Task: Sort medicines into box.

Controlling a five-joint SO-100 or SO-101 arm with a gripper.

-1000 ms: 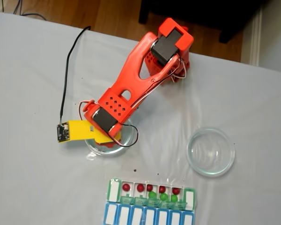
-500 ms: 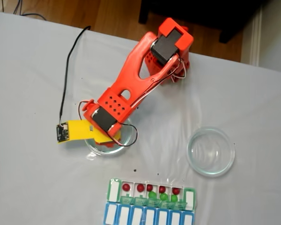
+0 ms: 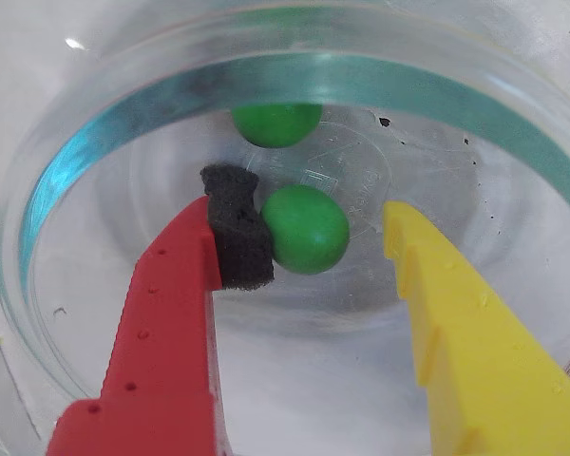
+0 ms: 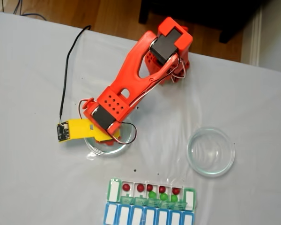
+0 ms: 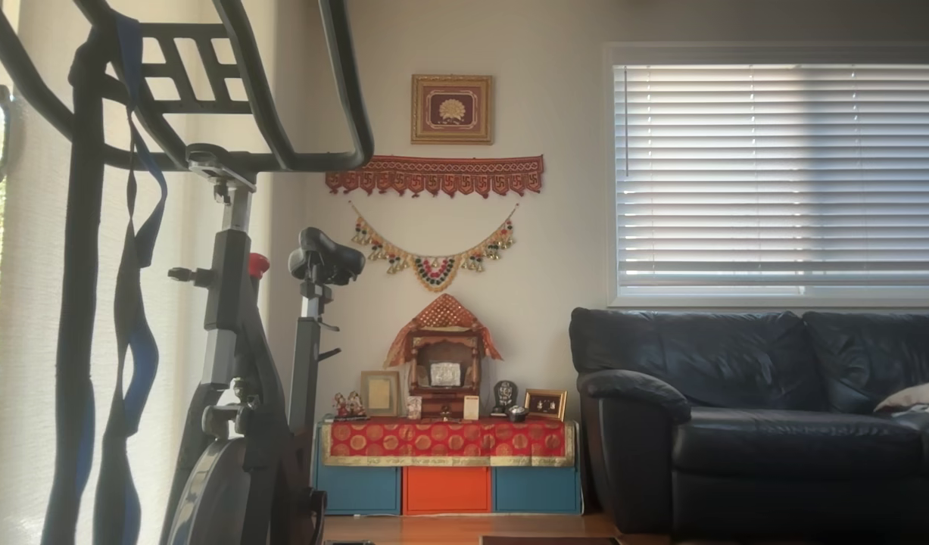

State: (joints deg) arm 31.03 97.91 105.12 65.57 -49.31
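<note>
In the wrist view my gripper (image 3: 315,228) is open inside a clear glass dish (image 3: 66,161), its jaws on either side of a green medicine ball (image 3: 306,230). The ball touches the black foam pad (image 3: 236,228) on the red finger, and a gap separates it from the yellow finger (image 3: 456,323). A second green ball (image 3: 275,122) lies farther back in the dish. In the fixed view the arm reaches down into the left dish (image 4: 97,147). The box (image 4: 113,190) lies near the front edge, with several red balls (image 4: 140,187) and three green balls (image 4: 163,197) in its green row.
An empty glass dish (image 4: 210,151) stands to the right of the arm in the fixed view. A blue row of compartments (image 4: 150,216) adjoins the box at the front. A black cable (image 4: 65,79) runs from the yellow wrist camera mount (image 4: 77,130) across the white table.
The arm's wrist has shifted very slightly over the left dish. The box, the balls in it and the right dish have not moved.
</note>
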